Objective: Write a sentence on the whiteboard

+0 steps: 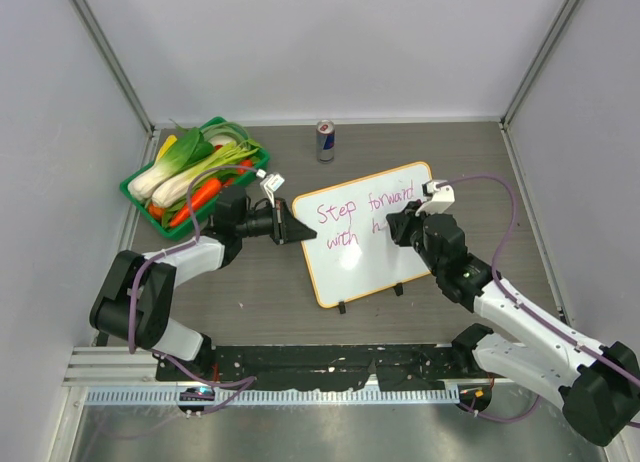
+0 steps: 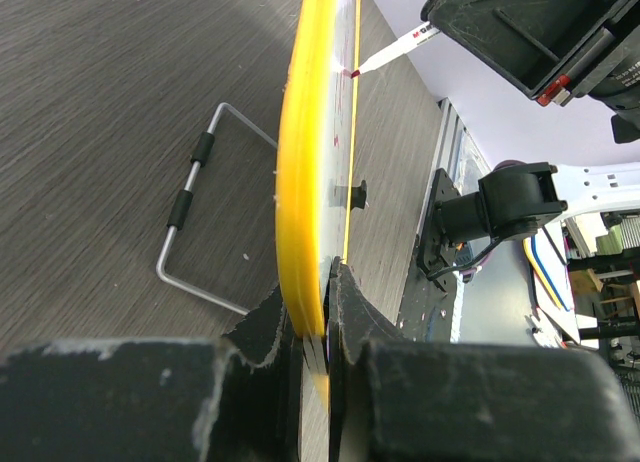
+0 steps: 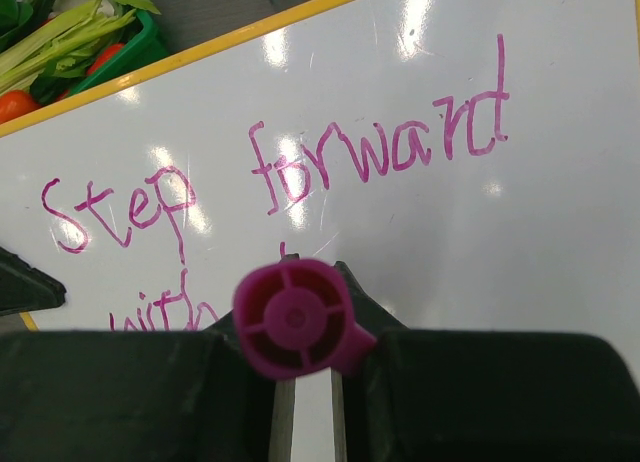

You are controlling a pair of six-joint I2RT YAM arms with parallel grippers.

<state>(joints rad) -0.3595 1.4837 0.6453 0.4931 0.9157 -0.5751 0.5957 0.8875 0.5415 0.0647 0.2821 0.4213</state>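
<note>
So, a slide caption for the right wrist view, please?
Right gripper holds a magenta marker over the unfinished sentence on the whiteboard.

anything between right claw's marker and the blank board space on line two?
Nothing visible. The right claw holds the marker at the whiteboard, and the surface right of its tip is bare. The left claw grips the opposite edge.

Overhead plus wrist close-ups of whiteboard [image 1: 365, 267]

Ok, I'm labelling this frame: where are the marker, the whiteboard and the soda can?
marker [image 3: 291, 318]: right wrist view, on its pink end cap.
whiteboard [image 1: 350, 272]: top external view, on bare white below the writing.
soda can [image 1: 325, 142]: top external view, on its side.
</note>
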